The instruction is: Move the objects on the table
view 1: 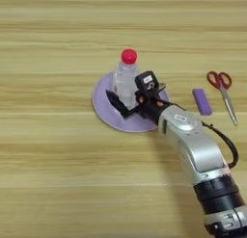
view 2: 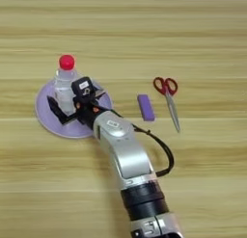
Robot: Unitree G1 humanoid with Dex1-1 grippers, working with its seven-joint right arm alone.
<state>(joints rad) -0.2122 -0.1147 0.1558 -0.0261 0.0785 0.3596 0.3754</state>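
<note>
Bright, even, warm light over the whole counter [view 1: 58,174], no dark corners. Shadows soft and faint: a weak smear lies left of the silver forearm [view 1: 195,145] on the wood, a thin one hugs the purple block [view 1: 202,101] and the scissors [view 1: 222,95]. Mild glare on the forearm's upper shell, pale highlights on the clear bottle [view 1: 126,78]. Overall soft, slightly blurry; wood grain smeared, the claw [view 1: 126,99] detail muddy. No obvious edge distortion in either view.
</note>
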